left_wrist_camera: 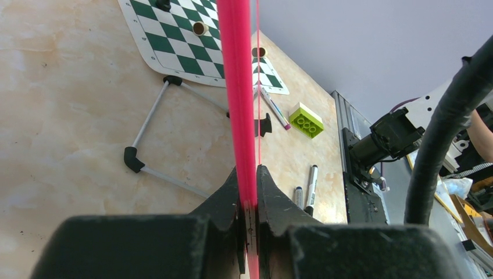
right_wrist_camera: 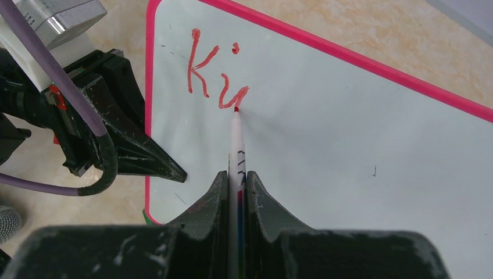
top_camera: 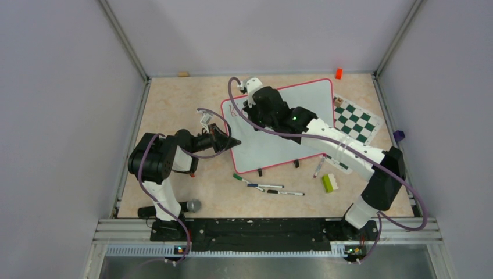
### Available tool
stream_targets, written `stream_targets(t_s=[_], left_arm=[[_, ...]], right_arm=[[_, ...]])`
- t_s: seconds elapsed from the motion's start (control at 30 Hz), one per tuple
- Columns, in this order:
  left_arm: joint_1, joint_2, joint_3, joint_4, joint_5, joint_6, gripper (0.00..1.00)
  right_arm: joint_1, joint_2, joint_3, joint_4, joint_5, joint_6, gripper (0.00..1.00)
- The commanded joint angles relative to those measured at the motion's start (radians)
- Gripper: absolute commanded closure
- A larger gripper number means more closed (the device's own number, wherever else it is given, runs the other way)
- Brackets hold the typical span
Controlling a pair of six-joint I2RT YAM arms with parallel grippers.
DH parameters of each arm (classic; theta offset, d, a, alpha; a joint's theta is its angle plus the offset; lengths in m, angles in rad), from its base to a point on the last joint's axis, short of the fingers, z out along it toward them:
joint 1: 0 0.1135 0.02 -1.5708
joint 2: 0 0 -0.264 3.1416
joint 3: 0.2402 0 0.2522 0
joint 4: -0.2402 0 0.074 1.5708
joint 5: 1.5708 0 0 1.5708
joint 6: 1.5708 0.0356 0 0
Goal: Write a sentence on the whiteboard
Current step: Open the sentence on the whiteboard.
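Right gripper (right_wrist_camera: pixel 237 189) clenched on marker (right_wrist_camera: pixel 236 139), tip touching sentence (right_wrist_camera: pixel 193 61) on whiteboard (right_wrist_camera: pixel 349 151); left gripper (left_wrist_camera: pixel 249 175) clamps whiteboard frame.

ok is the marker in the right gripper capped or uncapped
Uncapped. In the right wrist view the marker shows a bare red tip touching the whiteboard at the end of the red lettering.

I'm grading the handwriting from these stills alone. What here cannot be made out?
Top view: the right arm covers nearly all of the sentence on the whiteboard.
Left wrist view: the left gripper holds the board edge-on, so its writing face is unseen.
Right wrist view: the right gripper hides the rear of the marker, its label print is too small, and the picture's edges cut off the board.
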Motion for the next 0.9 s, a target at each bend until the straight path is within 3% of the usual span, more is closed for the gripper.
stream_targets(t_s=[0.0, 0.87], left_arm=[[-0.015, 0.028, -0.006, 0.078, 0.096, 0.121, 1.0], [-0.015, 0.027, -0.006, 0.078, 0.096, 0.12, 1.0]], right_arm=[[-0.009, 0.02, 0.047, 0.011, 0.013, -0.001, 1.0], [-0.032, 0.042, 0.113, 0.002, 0.078, 0.009, 1.0]])
